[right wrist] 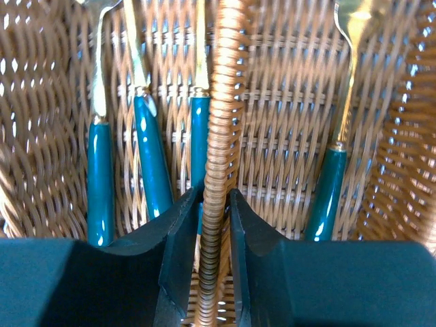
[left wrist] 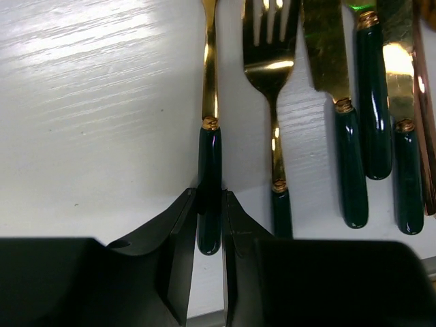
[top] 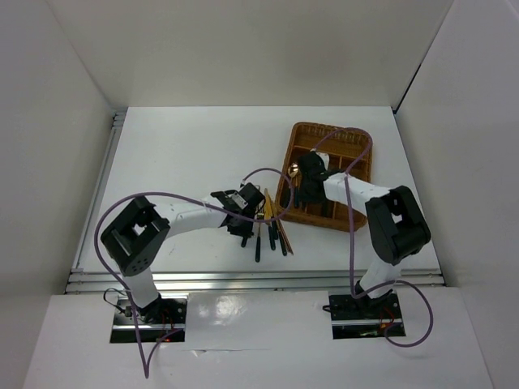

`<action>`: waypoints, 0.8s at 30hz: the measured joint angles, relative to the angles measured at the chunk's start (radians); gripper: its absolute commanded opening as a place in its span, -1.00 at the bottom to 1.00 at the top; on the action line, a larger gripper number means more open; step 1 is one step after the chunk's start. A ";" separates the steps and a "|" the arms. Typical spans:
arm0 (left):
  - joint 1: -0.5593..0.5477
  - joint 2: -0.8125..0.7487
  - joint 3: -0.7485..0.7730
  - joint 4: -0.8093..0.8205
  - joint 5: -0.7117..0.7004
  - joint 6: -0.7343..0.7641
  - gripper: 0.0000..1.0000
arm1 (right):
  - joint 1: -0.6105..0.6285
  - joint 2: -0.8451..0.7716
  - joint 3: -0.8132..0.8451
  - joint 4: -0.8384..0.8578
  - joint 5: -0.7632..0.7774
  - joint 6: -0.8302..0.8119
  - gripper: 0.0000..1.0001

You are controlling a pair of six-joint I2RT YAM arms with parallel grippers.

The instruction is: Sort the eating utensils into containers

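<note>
- Desk (top: pixel 178 154): it carries the tray (top: pixel 324 219), and just outside the tray's left wall lies a small row of loose utensils (top: pixel 272 231).
- Tray: it is part-filled. We see three sorted pieces (right wrist: pixel 146 163) on one side of its divider (right wrist: pixel 221 102) and one on the other.
- Right pincer (right wrist: pixel 214 197): it hangs over the tray with its fingers straddling the divider at a narrow gap. It grips nothing.
- Left pincer (left wrist: pixel 209 197): it is down on the desk beside the tray, clenched on a green handle (left wrist: pixel 209 157) that fills its gap.
- Fork (left wrist: pixel 272 61) and knives (left wrist: pixel 327 41): they lie alongside that handle, untouched.
- Handle: its head runs out of view, so we cannot tell its kind.
- Step, as we judge it: picking up the next piece. The next move calls for a straight lift clear of the fork, a carry over the tray wall, and a release among like pieces.
</note>
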 measured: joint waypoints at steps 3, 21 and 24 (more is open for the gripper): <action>0.021 -0.040 -0.052 0.023 -0.003 -0.019 -1.00 | 0.042 0.031 0.035 0.002 0.010 0.011 -0.44; 0.143 -0.238 -0.155 -0.050 0.003 -0.027 -1.00 | 0.211 0.098 0.102 0.025 0.086 0.068 -0.26; 0.154 -0.266 -0.104 -0.073 0.006 -0.024 -1.00 | 0.216 0.086 0.072 0.016 0.053 0.083 0.43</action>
